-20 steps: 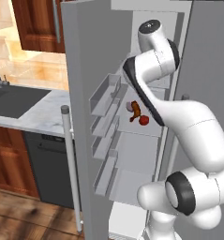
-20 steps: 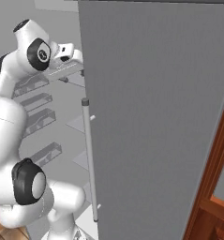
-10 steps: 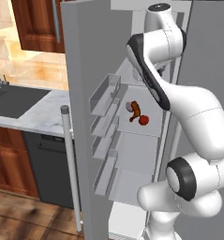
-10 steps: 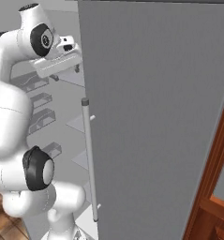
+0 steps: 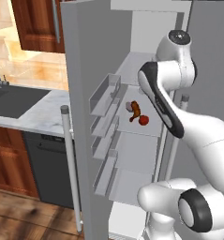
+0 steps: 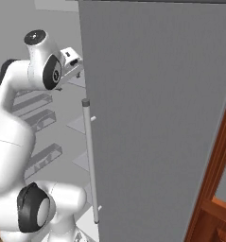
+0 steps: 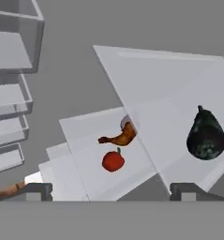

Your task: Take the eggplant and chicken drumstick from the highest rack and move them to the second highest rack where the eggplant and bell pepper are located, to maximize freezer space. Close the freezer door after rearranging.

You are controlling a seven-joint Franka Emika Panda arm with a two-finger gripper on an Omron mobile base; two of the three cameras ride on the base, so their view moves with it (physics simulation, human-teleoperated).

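In the hand view a dark eggplant point(image 7: 206, 136) lies on the highest clear rack point(image 7: 169, 79), to the right and ahead of my gripper point(image 7: 113, 191). On the rack below lie a brown chicken drumstick point(image 7: 119, 137), a red bell pepper point(image 7: 113, 161) and a pale rounded thing point(image 7: 127, 122) half hidden behind the drumstick. My fingertips point(image 7: 38, 190) stand wide apart, open, with nothing between them. In the left base view the drumstick point(image 5: 136, 110) and pepper point(image 5: 144, 120) sit on the second rack; the arm hides the eggplant there.
The freezer door point(image 5: 80, 93) stands open to the left, with several door bins point(image 5: 104, 93) and a long handle point(image 5: 71, 164). A closed grey door point(image 6: 157, 118) with a handle point(image 6: 89, 156) walls off the right side. A counter and sink point(image 5: 19, 101) lie to the left.
The arm's upper joints rose, then swung right and down. The hand stays high at the freezer opening. The food on the racks has not moved.
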